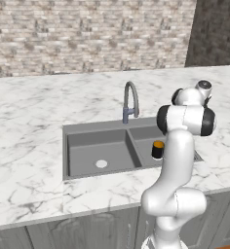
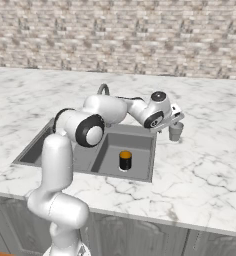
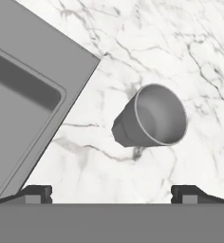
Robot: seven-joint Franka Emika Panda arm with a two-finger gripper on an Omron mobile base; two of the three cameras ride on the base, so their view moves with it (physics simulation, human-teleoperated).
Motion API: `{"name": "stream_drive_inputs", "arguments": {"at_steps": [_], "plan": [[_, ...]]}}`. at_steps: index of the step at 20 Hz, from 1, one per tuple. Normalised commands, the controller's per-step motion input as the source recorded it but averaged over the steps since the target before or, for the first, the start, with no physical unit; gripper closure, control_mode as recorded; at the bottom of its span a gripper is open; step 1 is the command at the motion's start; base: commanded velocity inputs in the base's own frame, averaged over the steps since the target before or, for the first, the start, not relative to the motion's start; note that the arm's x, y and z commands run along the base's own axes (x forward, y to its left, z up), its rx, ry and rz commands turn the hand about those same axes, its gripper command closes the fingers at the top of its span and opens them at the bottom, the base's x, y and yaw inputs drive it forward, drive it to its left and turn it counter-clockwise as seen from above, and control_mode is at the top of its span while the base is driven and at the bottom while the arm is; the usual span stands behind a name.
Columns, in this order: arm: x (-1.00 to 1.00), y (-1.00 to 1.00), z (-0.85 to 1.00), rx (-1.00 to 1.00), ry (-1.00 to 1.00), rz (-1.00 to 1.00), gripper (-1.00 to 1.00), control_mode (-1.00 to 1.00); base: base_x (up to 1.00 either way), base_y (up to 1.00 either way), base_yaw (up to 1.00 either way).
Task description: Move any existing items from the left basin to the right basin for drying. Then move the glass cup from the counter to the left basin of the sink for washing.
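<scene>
We saw the white marble counter [image 2: 205, 165] around the dark grey double sink [image 1: 87, 127]. The left basin [image 1: 100, 153] was free of dishes, and the black mug with the orange top [image 2: 125, 160] stood upright in the right basin [image 2: 140, 145], so we judged the first step as finished and the second step as in hand. The glass cup [image 2: 175, 131] stood upright on the counter, just beside the right rim of the sink. Our gripper [image 2: 177, 118] hung above this cup with its jaws spread wide, holding and touching nothing. The next move, we thought, called for lowering the fingertips [image 3: 38, 193] around the cup wall before closing.
</scene>
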Motion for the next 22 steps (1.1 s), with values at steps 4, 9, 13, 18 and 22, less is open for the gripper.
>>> {"name": "stream_drive_inputs", "arguments": {"at_steps": [4,9,13,18,22], "plan": [[0.28,0.0,-0.24,0.0,0.0,0.0,-1.0,-1.0,0.0,0.0,0.0],[0.3,0.0,-0.14,0.0,0.0,0.0,-1.0,-1.0,0.0,0.0,0.0],[0.3,-0.07,-0.1,0.0,0.0,0.0,-1.0,-1.0,0.0,0.0,0.0],[0.26,-0.16,-0.1,0.0,0.0,0.0,-1.0,-1.0,0.0,0.0,0.0],[0.16,-0.11,-0.11,0.0,0.0,0.0,-1.0,-1.0,0.0,0.0,0.0]]}}
